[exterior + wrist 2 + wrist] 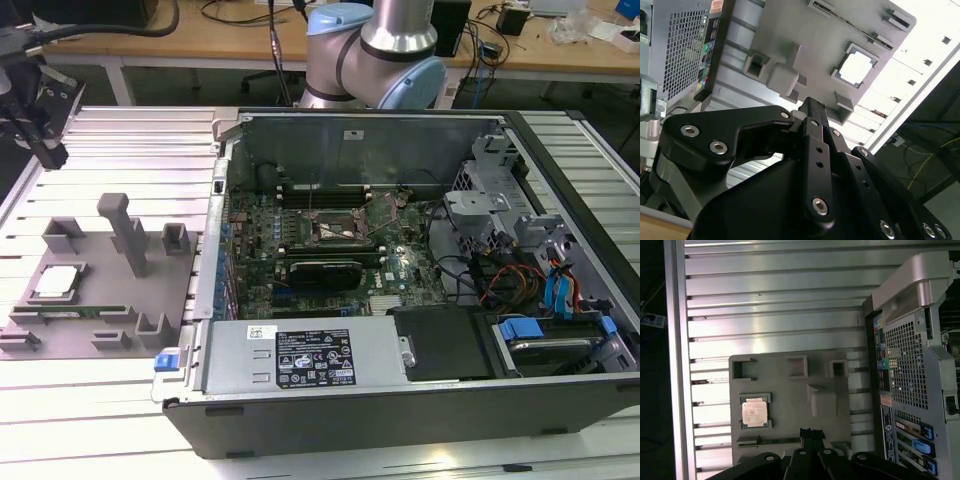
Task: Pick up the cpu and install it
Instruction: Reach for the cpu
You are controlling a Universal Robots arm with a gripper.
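The cpu (55,282), a small square chip with a silver top, lies flat in a pocket of a grey holder plate (100,275) at the exterior view's left. Both wrist views show the cpu (856,68) (754,413) in that pocket. My black gripper (52,155) hangs above the table, beyond the plate's far end and well apart from the chip. Its fingers meet at the tip, so the gripper (810,104) (811,431) is shut with nothing in it. The open socket (335,232) sits in the middle of the motherboard inside the computer case.
The opened computer case (300,420) lies to the exterior view's right of the plate, its rear panel (905,365) close to the plate's edge. A green memory stick (75,312) rests in a slot beside the chip. Upright grey posts (125,235) rise from the plate. The table is ribbed aluminium (130,135).
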